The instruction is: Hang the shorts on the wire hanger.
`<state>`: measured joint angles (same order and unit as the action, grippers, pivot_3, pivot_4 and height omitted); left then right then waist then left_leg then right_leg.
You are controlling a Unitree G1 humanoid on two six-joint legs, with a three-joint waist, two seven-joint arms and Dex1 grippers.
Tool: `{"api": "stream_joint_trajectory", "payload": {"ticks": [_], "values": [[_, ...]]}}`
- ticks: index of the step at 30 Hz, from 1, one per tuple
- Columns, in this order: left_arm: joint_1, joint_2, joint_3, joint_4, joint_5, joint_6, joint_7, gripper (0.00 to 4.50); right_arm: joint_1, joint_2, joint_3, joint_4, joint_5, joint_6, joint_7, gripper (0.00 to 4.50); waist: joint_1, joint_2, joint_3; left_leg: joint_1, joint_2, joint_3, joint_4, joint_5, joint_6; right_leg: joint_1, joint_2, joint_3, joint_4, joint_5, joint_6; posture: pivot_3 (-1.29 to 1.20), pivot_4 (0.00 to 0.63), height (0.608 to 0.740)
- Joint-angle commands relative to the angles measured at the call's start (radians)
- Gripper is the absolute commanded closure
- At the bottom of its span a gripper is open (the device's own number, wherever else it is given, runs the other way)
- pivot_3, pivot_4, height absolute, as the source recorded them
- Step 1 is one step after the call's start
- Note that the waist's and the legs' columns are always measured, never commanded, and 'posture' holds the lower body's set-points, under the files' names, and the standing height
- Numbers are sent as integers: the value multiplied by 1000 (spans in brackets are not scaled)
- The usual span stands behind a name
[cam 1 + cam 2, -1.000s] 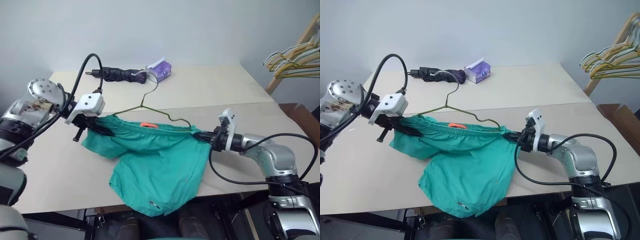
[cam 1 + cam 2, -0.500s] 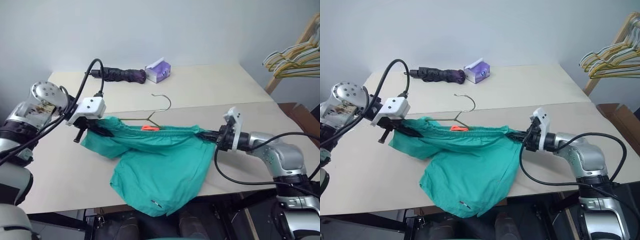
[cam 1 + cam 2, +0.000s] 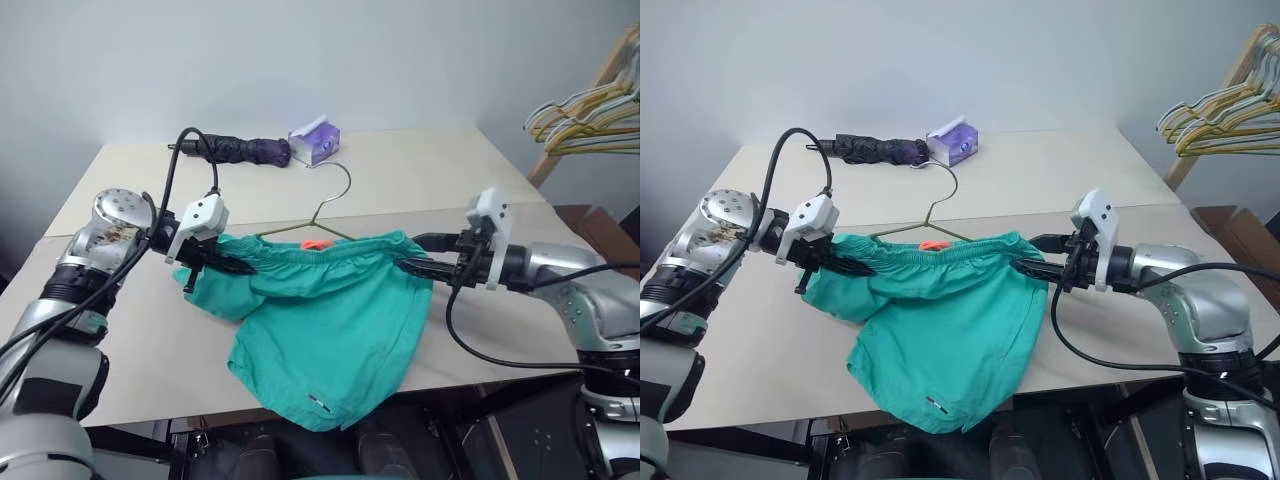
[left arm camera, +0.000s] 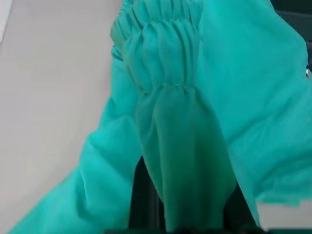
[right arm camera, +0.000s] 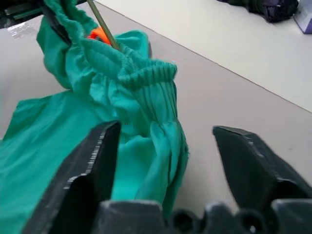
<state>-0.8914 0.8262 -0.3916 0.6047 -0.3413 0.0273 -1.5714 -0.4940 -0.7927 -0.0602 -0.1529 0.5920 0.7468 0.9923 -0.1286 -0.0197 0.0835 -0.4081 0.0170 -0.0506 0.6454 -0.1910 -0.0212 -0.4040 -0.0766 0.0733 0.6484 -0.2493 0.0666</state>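
**Shorts draped on hanger, left end pinched, right fingers spread**

The teal-green cloth shorts with gathered elastic waistband (image 3: 325,320) hang above the beige table (image 3: 420,175), near its front edge, legs drooping down past that edge. A small orange-red tag (image 3: 315,244) sits at the waistband middle. The thin olive-brass wire hanger (image 3: 322,207) runs inside the waistband, hook rising just behind the shorts. The left gripper (image 3: 232,266) is clamped tight on the shorts' left waistband end, cloth bunched between its black fingers. The right gripper (image 5: 163,161) is at the shorts' right end, fingers spread wide; the waistband cloth lies between them, not pinched. Behind the shorts, at the table's far edge, lie a dark folded umbrella (image 3: 240,149) and a purple-white box (image 3: 316,139). Far right of the shorts hangs a bunch of yellow and grey hangers (image 3: 585,115).
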Motion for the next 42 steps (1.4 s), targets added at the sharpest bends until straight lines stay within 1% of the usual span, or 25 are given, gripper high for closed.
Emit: {"api": "stream_joint_trajectory", "payload": {"ticks": [1, 4, 8, 13, 18, 21, 26, 29, 30, 31, 32, 33, 41, 42], "values": [[-21, -26, 75, -19, 21, 0, 8, 4451, -133, -55, -19, 4, -19, -27, 29, 16, -8, 1, 0, 0, 0, 0, 0, 0, 0, 0, 0, 0, 0, 0, 0, -154, 8, 740], [-27, -48, 98, -18, 41, 0, -6, 4451, -213, -89, 35, 55, -53, -19, 72, 16, -21, 0, -1, 1, 0, 0, 0, 0, 0, 1, 0, 0, 0, 0, 0, -152, 3, 740], [-43, -74, 121, -2, 67, -13, -11, 4451, -287, -128, 139, 144, -121, -43, 187, 16, -28, 0, -1, 1, 0, 0, 0, 0, 0, 1, 0, 0, -1, 0, 0, -134, 0, 740], [-44, -92, 145, 7, 91, -22, -21, 4451, -331, -121, 205, 195, -166, -54, 264, 16, -30, 0, -1, 0, 0, 0, 0, 0, 0, 0, 0, 0, 0, 0, 0, -123, 0, 740], [-44, -112, 165, 13, 107, -32, -30, 4451, -380, -65, 277, 247, -235, -60, 266, 16, -37, 0, -1, 1, 0, -1, 0, 0, 0, 0, 0, 0, 1, 0, 0, -120, 0, 740], [-49, -124, 175, 20, 113, -39, -37, 4451, -412, -20, 314, 290, -271, -62, 270, 561, -42, 0, -1, 1, 0, -1, 0, 0, 0, 0, 0, -1, 1, 1, 0, -120, 0, 740], [-62, -147, 183, 36, 126, -51, -38, 4451, -445, 35, 354, 346, -320, -72, 281, 2301, -46, 0, -2, 0, 0, -2, 0, 0, 0, 0, -1, -1, 1, 3, -5, -116, 0, 740], [-62, -158, 188, 37, 132, -58, -42, 4451, -452, 46, 355, 358, -330, -72, 293, 3395, -46, 0, -2, 0, -1, -2, 0, 0, 0, 0, -1, -1, 1, 3, -5, -114, 0, 740], [-62, -160, 189, 38, 133, -59, -43, 4451, -451, 47, 350, 357, -330, -70, 296, 3652, -47, 0, -2, 0, -1, -2, 0, 0, 0, 0, -1, -1, 1, 3, -5, -115, 0, 740], [-62, -162, 190, 39, 135, -60, -43, 4451, -451, 46, 344, 355, -329, -66, 301, 4056, -48, 0, -2, 0, -1, -2, 0, 0, 0, 0, -1, -1, 1, 3, -5, -117, 0, 740], [-62, -164, 190, 40, 135, -61, -43, 4451, -449, 43, 338, 352, -328, -64, 307, 4344, -50, 0, -2, 0, -1, -2, 0, 0, 0, 0, -1, -2, 1, 3, -5, -117, 0, 740], [-63, -164, 190, 42, 135, -63, -43, 4451, -447, 41, 333, 349, -327, -63, 313, 4496, -51, 0, -2, 1, -1, -2, 0, 0, 0, 0, -1, -2, 2, 3, -5, -121, 0, 740], [-89, -192, 189, 96, 144, -127, -43, 4451, -415, 16, 289, 289, -299, -42, 332, 4496, -53, 0, -2, 1, -1, -3, 0, 0, -1, 0, -1, -2, 2, 3, -5, -142, 2, 740], [-96, -194, 187, 108, 152, -129, -43, 4187, -406, 13, 279, 275, -294, -44, 331, 4499, -53, 0, -2, 0, -1, -3, 0, 0, -1, 0, -1, -2, 2, 3, -5, -142, 2, 740]]}}
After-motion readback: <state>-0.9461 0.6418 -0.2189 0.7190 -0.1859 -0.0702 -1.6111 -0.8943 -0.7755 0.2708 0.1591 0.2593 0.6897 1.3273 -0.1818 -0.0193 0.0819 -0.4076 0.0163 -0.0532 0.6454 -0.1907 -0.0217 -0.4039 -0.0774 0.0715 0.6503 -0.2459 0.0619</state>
